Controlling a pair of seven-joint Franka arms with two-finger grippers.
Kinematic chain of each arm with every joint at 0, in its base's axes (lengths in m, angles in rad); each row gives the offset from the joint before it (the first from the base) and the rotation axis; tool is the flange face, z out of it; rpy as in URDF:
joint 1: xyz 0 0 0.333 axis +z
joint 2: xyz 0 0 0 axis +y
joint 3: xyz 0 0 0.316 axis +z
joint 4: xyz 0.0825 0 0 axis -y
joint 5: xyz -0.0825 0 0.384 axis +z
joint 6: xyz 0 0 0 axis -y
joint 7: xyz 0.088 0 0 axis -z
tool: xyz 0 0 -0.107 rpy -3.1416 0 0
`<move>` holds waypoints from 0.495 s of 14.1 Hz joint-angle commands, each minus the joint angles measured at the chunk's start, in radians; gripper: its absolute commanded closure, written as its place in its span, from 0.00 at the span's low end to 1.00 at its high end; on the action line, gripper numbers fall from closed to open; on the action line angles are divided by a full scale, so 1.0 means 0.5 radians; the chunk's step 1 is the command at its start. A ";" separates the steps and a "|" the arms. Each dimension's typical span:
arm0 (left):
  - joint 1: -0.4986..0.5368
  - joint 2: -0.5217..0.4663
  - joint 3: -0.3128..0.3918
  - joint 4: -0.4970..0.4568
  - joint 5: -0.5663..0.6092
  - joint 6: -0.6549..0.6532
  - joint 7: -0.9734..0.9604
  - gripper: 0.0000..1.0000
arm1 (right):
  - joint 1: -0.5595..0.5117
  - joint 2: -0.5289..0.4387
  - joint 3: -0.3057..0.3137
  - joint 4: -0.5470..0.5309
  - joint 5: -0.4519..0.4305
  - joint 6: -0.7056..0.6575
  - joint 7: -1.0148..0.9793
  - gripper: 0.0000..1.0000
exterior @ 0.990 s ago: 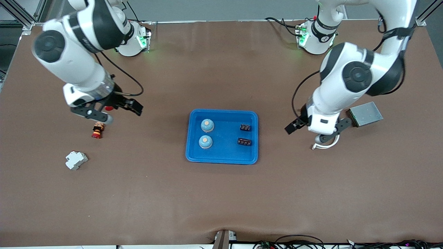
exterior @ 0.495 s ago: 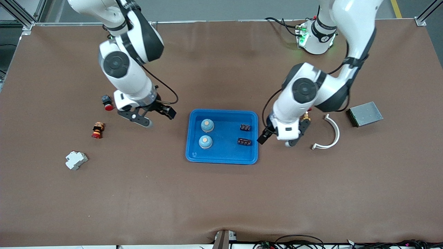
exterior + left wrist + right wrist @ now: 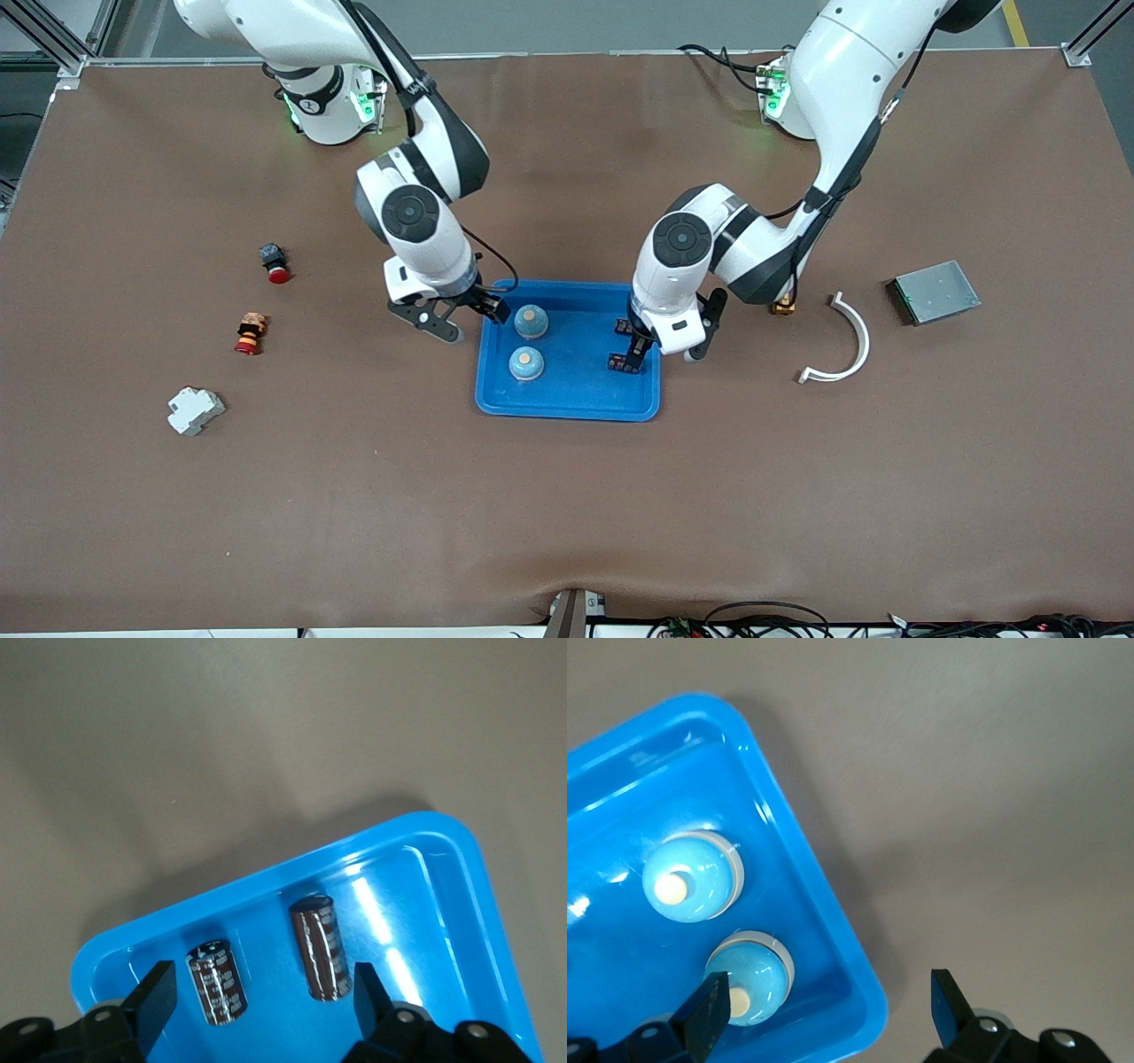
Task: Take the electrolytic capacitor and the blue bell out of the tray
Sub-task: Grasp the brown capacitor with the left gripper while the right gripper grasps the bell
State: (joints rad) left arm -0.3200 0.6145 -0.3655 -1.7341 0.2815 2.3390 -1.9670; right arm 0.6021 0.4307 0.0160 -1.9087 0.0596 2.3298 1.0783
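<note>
Both arms have been brought to the blue tray [image 3: 567, 403]: left gripper [image 3: 664, 347], spread, over the capacitors [image 3: 625, 362]; right gripper [image 3: 461, 321], spread, beside the bells [image 3: 531, 322]. Grasping is about to begin.

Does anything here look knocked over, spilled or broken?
Nothing stands out. The blue tray sits flat, holding two blue bells upright and two dark capacitors lying on their sides, unspilled. Both grippers, the left and the right, hover open over the tray's ends, holding nothing.

Blue tray [image 3: 567, 403] — two bells [image 3: 531, 322], both hands [image 3: 454, 317] over it
</note>
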 commanded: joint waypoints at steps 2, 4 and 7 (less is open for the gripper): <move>-0.035 0.044 0.007 0.026 0.060 0.007 -0.195 0.30 | 0.093 0.212 -0.026 0.221 -0.067 0.001 0.190 0.00; -0.062 0.047 0.007 0.026 0.060 0.004 -0.403 0.30 | 0.127 0.313 -0.032 0.307 -0.082 0.004 0.248 0.00; -0.078 0.072 0.004 0.014 0.060 -0.015 -0.517 0.30 | 0.158 0.418 -0.032 0.399 -0.134 0.022 0.346 0.00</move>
State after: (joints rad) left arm -0.3493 0.6393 -0.3655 -1.7330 0.2902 2.3382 -2.1742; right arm 0.6597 0.5903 0.0135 -1.7711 0.0220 2.3429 1.2001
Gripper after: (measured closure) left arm 0.300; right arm 0.000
